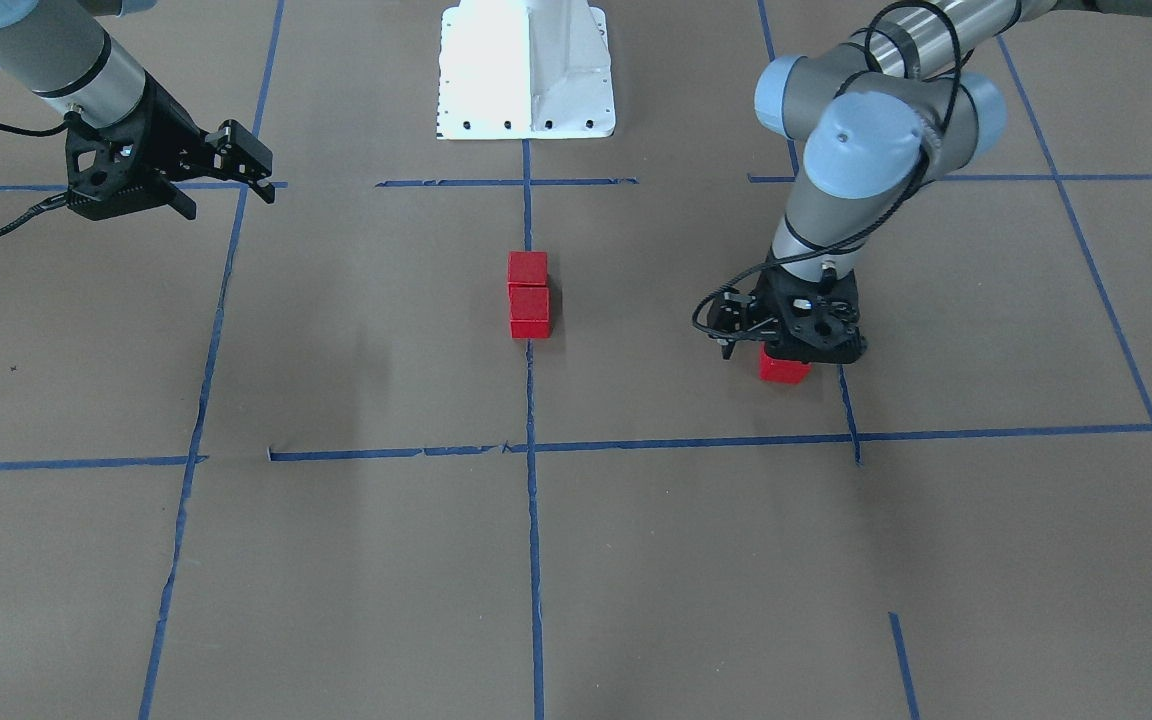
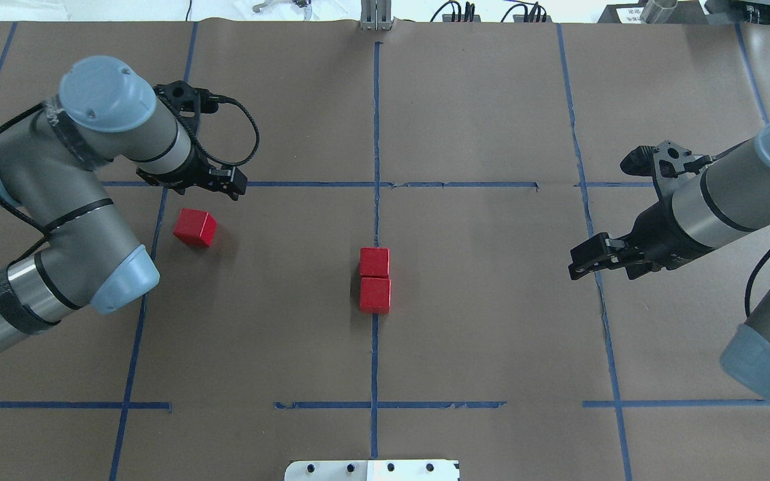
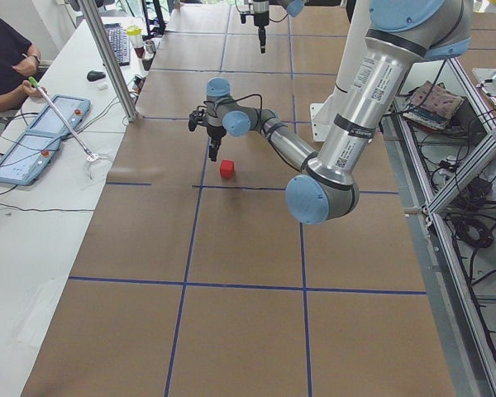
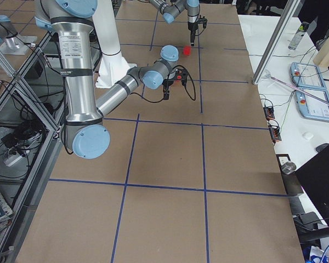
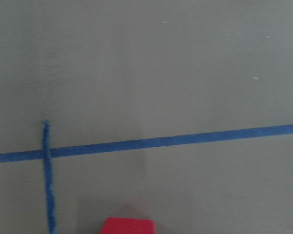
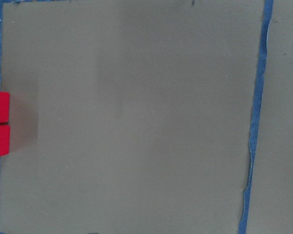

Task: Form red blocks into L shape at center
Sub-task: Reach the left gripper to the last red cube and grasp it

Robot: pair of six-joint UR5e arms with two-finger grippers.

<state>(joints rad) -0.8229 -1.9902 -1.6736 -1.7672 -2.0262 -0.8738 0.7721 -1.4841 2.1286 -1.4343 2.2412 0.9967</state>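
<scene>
We see a brown paper surface (image 2: 478, 334) marked with blue tape, and two robot arms reaching over it. The left end effector (image 2: 201, 183) points straight down; its fingers look spread wide, with nothing between them. One red block (image 2: 194, 228) lies on the paper just beneath this end effector, not touching it. From the front camera the block peeks out from under the end effector's black body. In the left wrist camera only the block's top edge shows, at the bottom of the frame, beside a spot where two tape lines meet. A pair of red blocks (image 2: 374, 262) sits well apart from the left end effector, off to its side toward the middle of the surface. These two touch face to face in a short straight row on the long blue tape line (image 2: 376, 120), between the shorter cross lines. The pair lies roughly midway between the two end effectors. The right end effector (image 1: 226, 197) hangs tilted over bare paper, its fingers wide apart and empty, well apart from the pair. In the right wrist camera the pair shows only at the left edge of the frame. The robot's white base (image 1: 526, 70) stands on the same long line, beyond the pair.
</scene>
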